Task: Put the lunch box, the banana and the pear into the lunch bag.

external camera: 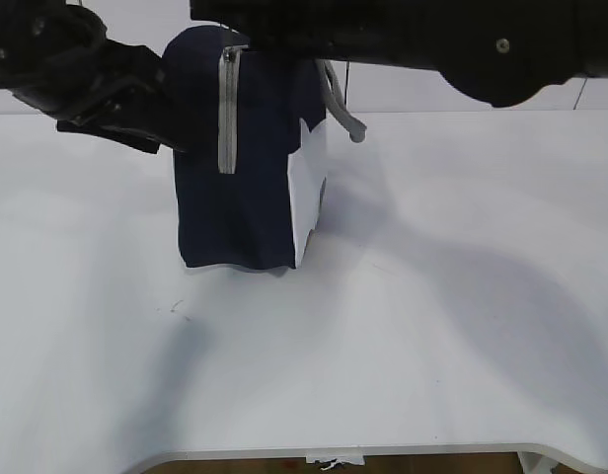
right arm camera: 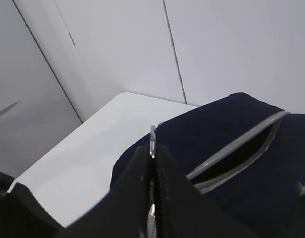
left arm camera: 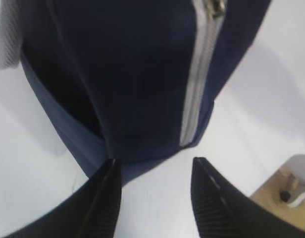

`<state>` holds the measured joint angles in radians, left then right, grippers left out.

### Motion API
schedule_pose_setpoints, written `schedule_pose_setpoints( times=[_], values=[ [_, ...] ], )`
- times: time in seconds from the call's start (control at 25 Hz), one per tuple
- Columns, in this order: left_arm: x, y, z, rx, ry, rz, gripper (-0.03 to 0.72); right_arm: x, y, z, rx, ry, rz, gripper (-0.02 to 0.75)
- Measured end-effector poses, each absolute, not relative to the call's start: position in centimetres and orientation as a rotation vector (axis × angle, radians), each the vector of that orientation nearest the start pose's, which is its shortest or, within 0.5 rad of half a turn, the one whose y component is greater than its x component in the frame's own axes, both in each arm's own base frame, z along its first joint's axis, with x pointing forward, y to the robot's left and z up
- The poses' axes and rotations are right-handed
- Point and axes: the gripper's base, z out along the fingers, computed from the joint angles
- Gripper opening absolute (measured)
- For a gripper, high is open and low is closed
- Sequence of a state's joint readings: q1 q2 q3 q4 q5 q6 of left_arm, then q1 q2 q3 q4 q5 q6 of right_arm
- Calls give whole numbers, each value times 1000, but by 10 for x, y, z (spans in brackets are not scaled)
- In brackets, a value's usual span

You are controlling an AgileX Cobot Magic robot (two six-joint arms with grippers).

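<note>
While the right gripper (right arm camera: 151,163) pinches its metal zipper pull (right arm camera: 152,141), the boxy navy fabric lunch bag (external camera: 247,168) stands by the wide-spread left gripper (left arm camera: 155,191).

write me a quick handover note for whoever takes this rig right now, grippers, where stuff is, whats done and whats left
Left gripper: open, jaws apart by the lunch bag's upper side, not gripping it.
Right gripper: shut on the zipper pull at the top of the bag.
The bag stands upright on the white table. The grey zipper down its side is closed, while the top stretch near the right gripper shows a gap.
Lunch box, banana and pear are not visible in any view, and the bag's inside is hidden, so I cannot tell whether they are packed.
Left: check the contents, then finish the zipper.
</note>
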<state>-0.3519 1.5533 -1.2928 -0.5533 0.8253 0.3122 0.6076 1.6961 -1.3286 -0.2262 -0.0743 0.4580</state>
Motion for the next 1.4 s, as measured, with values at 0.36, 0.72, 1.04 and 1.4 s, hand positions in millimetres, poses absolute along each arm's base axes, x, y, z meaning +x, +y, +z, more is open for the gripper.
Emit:
schedule_pose_setpoints(
  times=[0.36,0.72,1.04,1.4],
  values=[
    [319,-151,308,485,2395,-635,361,335,235,331,-346,1788,620,1],
    [325,-156,291,601,2416,-619,20,336,235,330,-345,1791,620,1],
    [315,-149,282,827,2508,-501,0,336,235,330,-346,1797,617,1],
    [308,-146,288,878,2513,-491,-1,349,216,330,-293,1801,577,1]
  ],
)
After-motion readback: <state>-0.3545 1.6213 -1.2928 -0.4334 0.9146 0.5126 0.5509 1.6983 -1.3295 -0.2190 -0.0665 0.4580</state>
